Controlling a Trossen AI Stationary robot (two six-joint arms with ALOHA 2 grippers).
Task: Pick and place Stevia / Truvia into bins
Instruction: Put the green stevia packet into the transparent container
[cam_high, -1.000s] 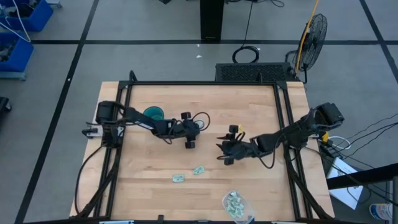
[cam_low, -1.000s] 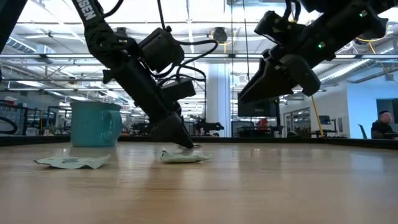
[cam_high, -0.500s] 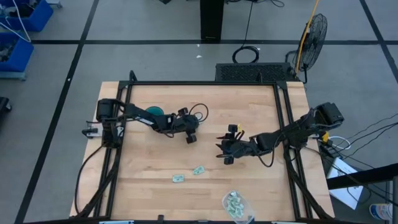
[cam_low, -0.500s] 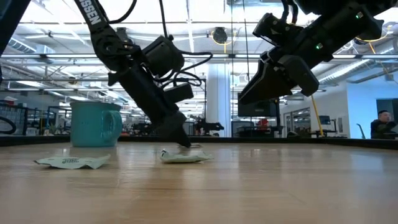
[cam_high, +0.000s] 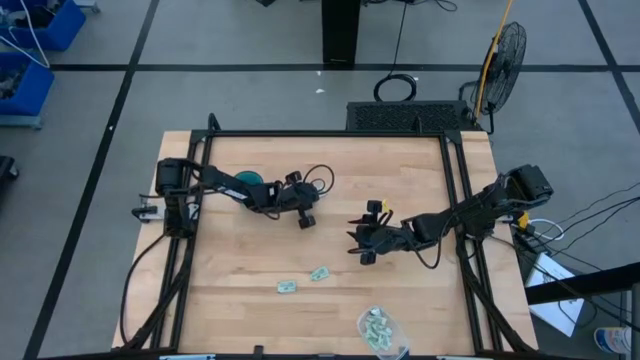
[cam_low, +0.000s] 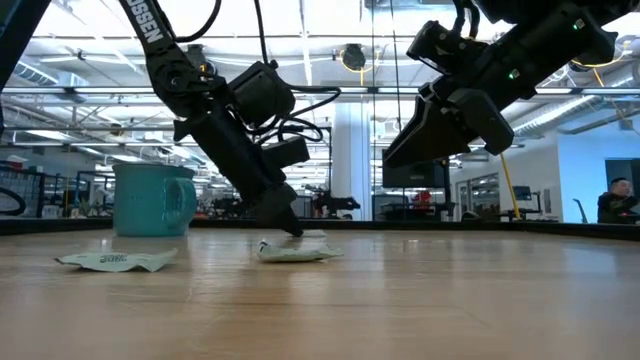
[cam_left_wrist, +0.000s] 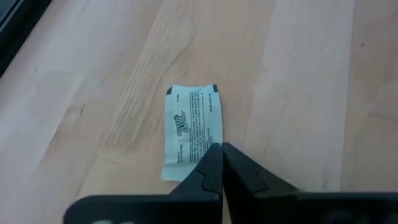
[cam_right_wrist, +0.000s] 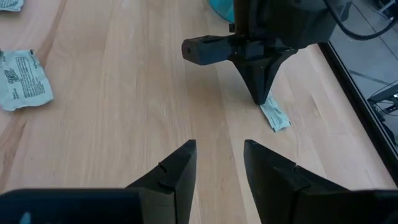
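Now the left gripper (cam_left_wrist: 221, 148) has its fingers pinched together on the near edge of a sachet (cam_left_wrist: 191, 129) lying flat on the worktop (cam_high: 400, 290), just right of the teal mug (cam_low: 152, 200). Grasp step; whether it truly holds the paper is hard to tell. Next: open, then close again by the sachet. Right gripper (cam_right_wrist: 219, 163) hovers mid-table, fingers apart, empty. Two more sachets lie nearer, by the clear tub (cam_high: 381, 330).

Two dark jointed arms with looped black cables and tapered black fingers (cam_right_wrist: 174, 171).
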